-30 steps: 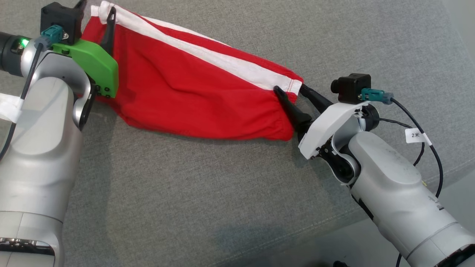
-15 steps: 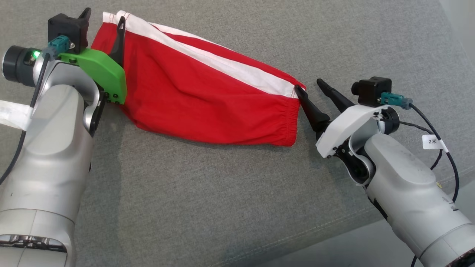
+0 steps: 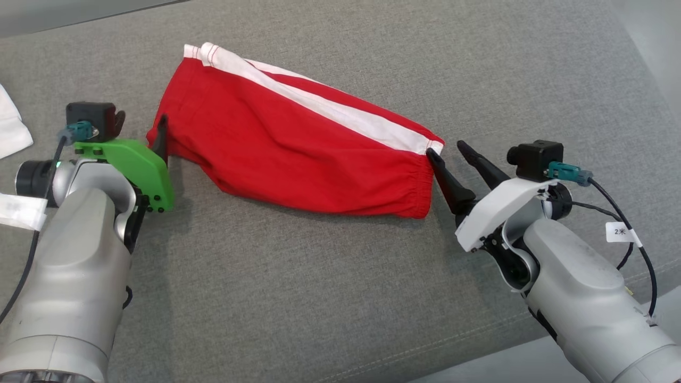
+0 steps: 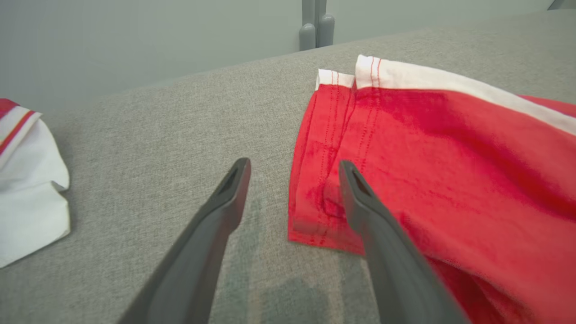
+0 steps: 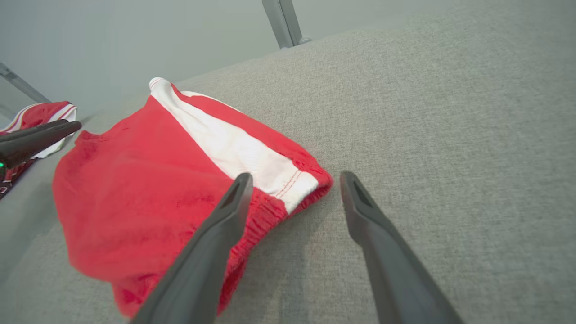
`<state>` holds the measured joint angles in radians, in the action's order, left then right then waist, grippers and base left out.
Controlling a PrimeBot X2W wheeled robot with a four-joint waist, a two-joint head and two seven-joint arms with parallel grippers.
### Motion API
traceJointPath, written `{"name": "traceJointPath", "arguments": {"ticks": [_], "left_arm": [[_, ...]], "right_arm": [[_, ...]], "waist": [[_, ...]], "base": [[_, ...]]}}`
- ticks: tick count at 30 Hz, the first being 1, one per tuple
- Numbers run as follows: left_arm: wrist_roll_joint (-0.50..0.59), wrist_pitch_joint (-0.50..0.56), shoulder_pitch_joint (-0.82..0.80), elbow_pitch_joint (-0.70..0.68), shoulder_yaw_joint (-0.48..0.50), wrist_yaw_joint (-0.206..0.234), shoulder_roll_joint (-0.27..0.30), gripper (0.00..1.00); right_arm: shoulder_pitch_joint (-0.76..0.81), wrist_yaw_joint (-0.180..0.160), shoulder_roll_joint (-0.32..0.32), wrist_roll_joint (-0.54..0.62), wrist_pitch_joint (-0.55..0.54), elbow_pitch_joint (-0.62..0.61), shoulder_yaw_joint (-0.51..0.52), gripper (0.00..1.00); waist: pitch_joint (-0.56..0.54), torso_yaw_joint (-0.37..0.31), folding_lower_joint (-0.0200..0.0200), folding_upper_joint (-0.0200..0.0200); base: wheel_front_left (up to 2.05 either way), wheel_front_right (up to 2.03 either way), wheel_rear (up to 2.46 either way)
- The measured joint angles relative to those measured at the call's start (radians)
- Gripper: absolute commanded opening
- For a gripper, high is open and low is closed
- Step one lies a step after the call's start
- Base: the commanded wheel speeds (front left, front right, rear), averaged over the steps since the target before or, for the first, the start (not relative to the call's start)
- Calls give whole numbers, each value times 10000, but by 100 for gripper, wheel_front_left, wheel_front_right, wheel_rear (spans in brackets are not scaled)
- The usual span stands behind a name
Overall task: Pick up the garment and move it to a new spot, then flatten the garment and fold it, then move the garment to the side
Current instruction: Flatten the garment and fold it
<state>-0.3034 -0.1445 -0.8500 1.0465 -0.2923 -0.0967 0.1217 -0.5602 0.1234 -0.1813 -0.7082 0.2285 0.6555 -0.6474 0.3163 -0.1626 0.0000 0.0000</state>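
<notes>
— Nearest to us, how do our fingers stand?

— Both pairs are spread wide and grip nothing. Our right gripper sits toward the cushion's near right corner, and our left gripper is out by the left edge.

— And the garment?

— It lies flat on the cushion between our two grippers, clear of every edge. Its long axis runs on a diagonal, from near right to far left.

— Which end points where?

— The waistband points at our right gripper. In the right wrist view its striped corner lies in the gap of that gripper, one finger over red cloth and the other over bare cushion. The leg hems point to the far left, and our left gripper straddles their near corner the same way.

— So neither arm is the nearer one?

— We judge them about even, each at its own end. That suits a two-handed smoothing pull along the axis, or a fold across it.

— Anything beyond?

— The white stripe runs along the garment's far side, and a white cloth lies apart at the left edge
</notes>
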Motion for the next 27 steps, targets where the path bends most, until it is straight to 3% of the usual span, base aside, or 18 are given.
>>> {"name": "traceJointPath", "arguments": {"ticks": [21,22,26,27], "left_arm": [[-598,736,-22,997,403,10,-134,100],[-606,736,-22,1024,408,10,-144,85],[-639,734,-23,1106,426,4,-190,0],[-646,734,-23,1116,428,2,-205,0]], "right_arm": [[168,0,-196,0,98,-437,0,100],[168,0,-190,0,98,-464,-19,100],[170,0,-174,2,98,-508,-109,100],[170,0,-173,2,100,-531,-115,100]], "waist": [[96,-451,0,0],[87,-453,0,0],[22,-471,0,0],[6,-478,0,0]], "base": [[0,0,0],[0,0,0],[0,0,0],[0,0,0]]}}
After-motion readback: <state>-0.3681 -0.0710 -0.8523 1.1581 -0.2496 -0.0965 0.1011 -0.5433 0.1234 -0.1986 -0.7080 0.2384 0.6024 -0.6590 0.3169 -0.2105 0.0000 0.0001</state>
